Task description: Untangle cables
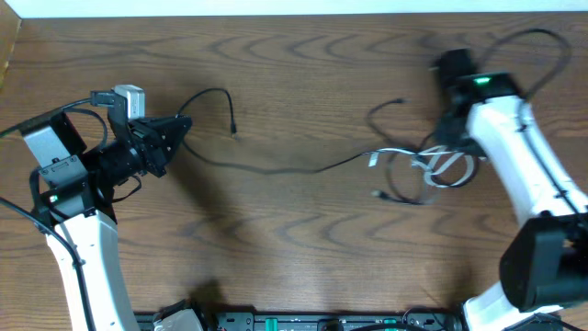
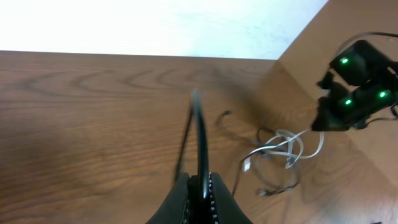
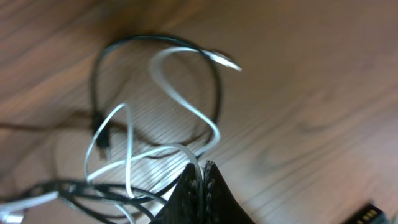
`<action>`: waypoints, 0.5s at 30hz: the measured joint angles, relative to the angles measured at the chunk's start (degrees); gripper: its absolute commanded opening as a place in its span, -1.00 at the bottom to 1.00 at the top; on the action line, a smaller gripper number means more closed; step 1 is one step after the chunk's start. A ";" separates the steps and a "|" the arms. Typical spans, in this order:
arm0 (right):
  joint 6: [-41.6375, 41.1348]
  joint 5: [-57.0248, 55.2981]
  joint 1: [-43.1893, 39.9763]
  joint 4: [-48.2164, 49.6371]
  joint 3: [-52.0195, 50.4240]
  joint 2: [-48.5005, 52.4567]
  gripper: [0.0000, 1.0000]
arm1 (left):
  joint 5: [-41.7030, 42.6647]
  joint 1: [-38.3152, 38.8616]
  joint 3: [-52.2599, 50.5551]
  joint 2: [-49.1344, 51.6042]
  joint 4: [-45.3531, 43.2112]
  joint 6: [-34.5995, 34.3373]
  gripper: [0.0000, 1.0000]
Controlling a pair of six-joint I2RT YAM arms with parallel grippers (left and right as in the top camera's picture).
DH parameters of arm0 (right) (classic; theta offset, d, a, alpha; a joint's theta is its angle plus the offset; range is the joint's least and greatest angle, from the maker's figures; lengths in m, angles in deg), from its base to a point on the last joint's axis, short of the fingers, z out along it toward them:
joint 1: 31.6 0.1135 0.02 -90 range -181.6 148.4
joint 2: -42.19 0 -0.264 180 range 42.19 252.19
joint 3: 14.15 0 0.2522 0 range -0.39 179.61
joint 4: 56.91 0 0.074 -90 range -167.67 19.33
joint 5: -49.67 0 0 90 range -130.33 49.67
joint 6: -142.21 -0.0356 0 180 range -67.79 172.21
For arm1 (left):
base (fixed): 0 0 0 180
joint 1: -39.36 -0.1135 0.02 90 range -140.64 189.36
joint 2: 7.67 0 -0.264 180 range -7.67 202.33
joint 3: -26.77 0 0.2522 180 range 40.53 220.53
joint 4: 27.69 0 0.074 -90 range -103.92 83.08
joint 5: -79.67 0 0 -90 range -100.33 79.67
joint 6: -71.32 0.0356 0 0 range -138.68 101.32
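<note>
Left gripper [image 2: 200, 182]: closed on black cable [image 1: 276, 169], far-left. The cord runs right across the table [image 1: 303, 257] into the snarl.

Right gripper [image 3: 202, 171]: pinched on white cable [image 3: 184, 102], inside the knot at right.

Step (judged): drawing the cords apart.

Next: pull the black cord leftward slowly, with the right anchoring.

Room: bare wood mid-table and near side. The left edge is close.

Table [image 1: 294, 230]: brown wood grain, evenly lit, soft shadows. Pale white surface [image 2: 155, 25] beyond its far edge; washed out, cannot tell wall or floor.
</note>
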 measured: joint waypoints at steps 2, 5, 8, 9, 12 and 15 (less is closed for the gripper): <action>0.46 -0.50 -4.94 0.02 0.00 0.00 -0.98 | -0.15 -1.07 0.00 0.00 -0.92 0.00 -0.85; 0.98 -0.79 -11.61 0.20 0.00 0.00 -0.98 | -0.33 -4.15 0.00 0.00 -2.16 0.02 -0.85; 2.25 -1.07 -17.81 0.39 0.00 0.00 -0.98 | -0.50 -7.85 0.00 -0.02 -2.43 0.02 -0.85; 2.64 -1.22 -19.45 0.46 0.00 0.00 -0.98 | -0.57 -9.22 0.00 -0.02 -2.54 0.02 -0.85; 3.78 -1.60 -23.87 0.90 0.00 0.00 -0.98 | -0.70 -13.73 0.00 -0.02 -3.06 -0.02 -0.85; 4.63 -1.33 -27.43 1.84 0.00 0.00 -0.98 | -0.90 -17.44 0.00 -0.02 -3.85 -0.26 -0.84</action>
